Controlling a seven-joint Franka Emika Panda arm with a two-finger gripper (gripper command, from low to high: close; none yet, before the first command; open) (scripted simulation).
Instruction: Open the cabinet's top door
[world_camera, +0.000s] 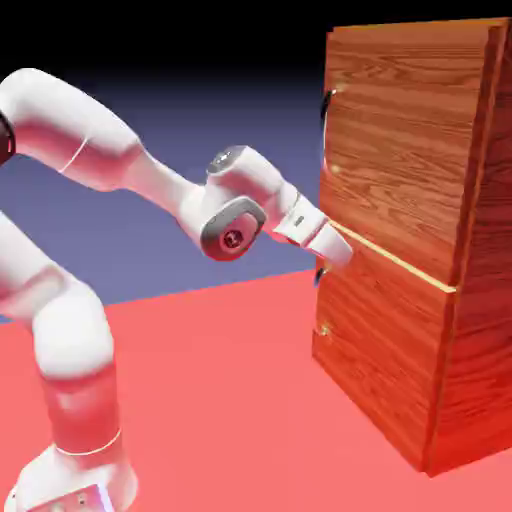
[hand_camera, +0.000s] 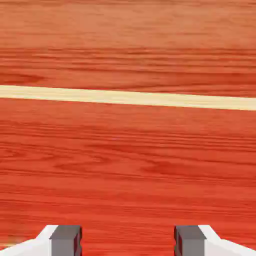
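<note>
Top door (world_camera: 400, 130) is the cabinet's upper panel on the exterior view's right, flat brown-red wood grain, looks closed, curved handle (world_camera: 326, 115) at its left edge there, probably placed for a sideways pull. Straight pale-gold strip (hand_camera: 128, 97) splits it from the lower door (world_camera: 380, 330), same streaky grain; my gripper (hand_camera: 128, 241) is near that seam, blocky grey tips spread with nothing pinched, I guess to leave room for the handle. I'd judge it's still approach, and I need to go up and across.
</note>
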